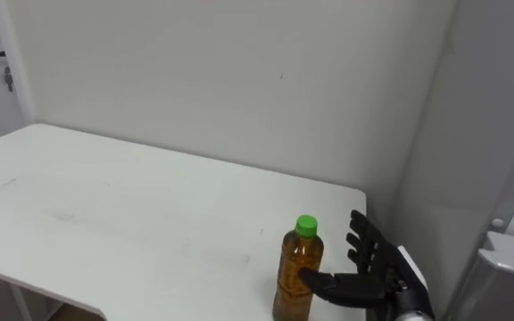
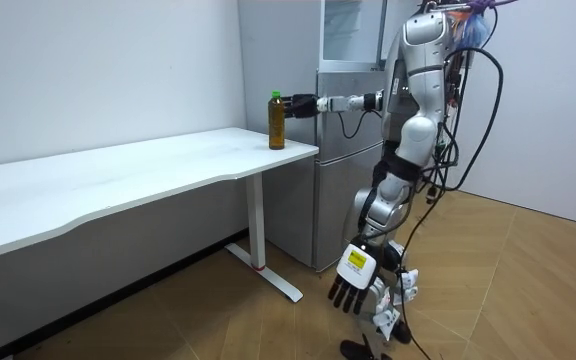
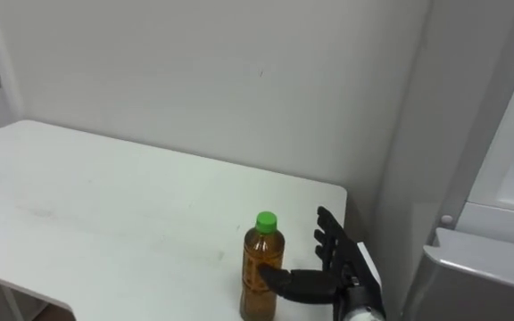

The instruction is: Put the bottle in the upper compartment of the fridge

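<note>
On the flat white table point(image 1: 105, 205), near its right corner, the amber plastic bottle with a green cap point(image 1: 294, 259) stands upright. Just right of it, the right hand point(image 1: 373, 278) is spread wide with straight fingers, its thumb across the bottle's front, not closed round it. The left hand point(image 2: 353, 285) hangs low with relaxed fingers and holds nothing.

bottle point(image 1: 291, 264) base cut off, fridge point(image 2: 343, 170) top cropped

No text, number or sign is showing legibly; the bottle point(image 1: 293, 263) and the fridge point(image 2: 333, 190) are presenting no readable print.
</note>
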{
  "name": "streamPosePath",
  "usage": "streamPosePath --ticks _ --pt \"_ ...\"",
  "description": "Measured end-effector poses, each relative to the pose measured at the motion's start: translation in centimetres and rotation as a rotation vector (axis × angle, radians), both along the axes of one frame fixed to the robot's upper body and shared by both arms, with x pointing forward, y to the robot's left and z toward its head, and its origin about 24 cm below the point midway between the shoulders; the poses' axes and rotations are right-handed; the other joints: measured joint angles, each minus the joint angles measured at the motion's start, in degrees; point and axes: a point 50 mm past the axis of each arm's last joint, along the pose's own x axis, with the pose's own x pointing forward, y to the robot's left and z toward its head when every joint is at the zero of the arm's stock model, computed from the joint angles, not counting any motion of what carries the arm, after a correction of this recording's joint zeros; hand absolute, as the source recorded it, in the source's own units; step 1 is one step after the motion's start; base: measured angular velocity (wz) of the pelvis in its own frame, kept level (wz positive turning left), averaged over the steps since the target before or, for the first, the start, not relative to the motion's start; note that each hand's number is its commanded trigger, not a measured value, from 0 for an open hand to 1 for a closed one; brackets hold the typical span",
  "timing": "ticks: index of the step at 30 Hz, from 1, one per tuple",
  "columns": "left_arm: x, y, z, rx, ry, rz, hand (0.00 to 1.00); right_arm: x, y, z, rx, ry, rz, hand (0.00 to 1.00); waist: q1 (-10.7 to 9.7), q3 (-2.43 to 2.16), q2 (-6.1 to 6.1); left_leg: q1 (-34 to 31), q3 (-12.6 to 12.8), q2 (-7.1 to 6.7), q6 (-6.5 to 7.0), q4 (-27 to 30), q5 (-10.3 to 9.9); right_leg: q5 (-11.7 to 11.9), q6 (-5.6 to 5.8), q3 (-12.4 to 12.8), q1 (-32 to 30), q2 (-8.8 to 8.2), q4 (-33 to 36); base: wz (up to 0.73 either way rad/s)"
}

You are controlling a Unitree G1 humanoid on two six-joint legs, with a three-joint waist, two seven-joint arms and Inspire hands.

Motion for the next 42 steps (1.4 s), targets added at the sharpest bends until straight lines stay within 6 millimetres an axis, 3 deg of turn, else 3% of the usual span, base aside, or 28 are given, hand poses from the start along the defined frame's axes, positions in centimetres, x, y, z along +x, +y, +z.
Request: streamPosePath --ticks 15,31,36,42 --pt "1.1 -0.1 0.0 -0.038 0.003 -0.025 0.0 0.1 -0.3 -1.4 -0.082 0.058 0.038 0.0 2.6 0.03 -0.01 -1.2 -0.7 -0.52 0.36 0.1 0.4 -0.1 0.1 -0.6 -0.9 -0.37 0.1 0.01" --pt "0.7 -0.1 0.0 -0.033 0.015 -0.021 0.0 0.2 -0.3 -1.8 -0.085 0.097 0.047 0.0 2.8 0.03 -0.03 -1.8 -1.6 -0.64 0.36 0.0 0.4 -0.1 0.11 -1.6 -0.9 -0.55 0.0 0.05" --pt "0.3 -0.1 0.0 -0.035 0.024 -0.017 0.0 -0.2 -1.4 -4.0 -0.103 0.198 0.004 0.0 3.1 0.01 -0.05 -1.6 -2.4 -1.12 0.43 0.3 0.4 -0.4 0.63 -1.6 -0.4 -0.76 0.1 0.09" --pt "-0.3 0.0 0.0 -0.032 0.035 0.001 0.0 -0.2 -1.8 -4.4 -0.091 0.207 -0.006 0.0 3.1 0.19 0.31 -1.7 -3.0 -1.41 0.58 0.9 0.4 -0.5 0.84 -1.6 0.0 -0.93 0.1 0.05"
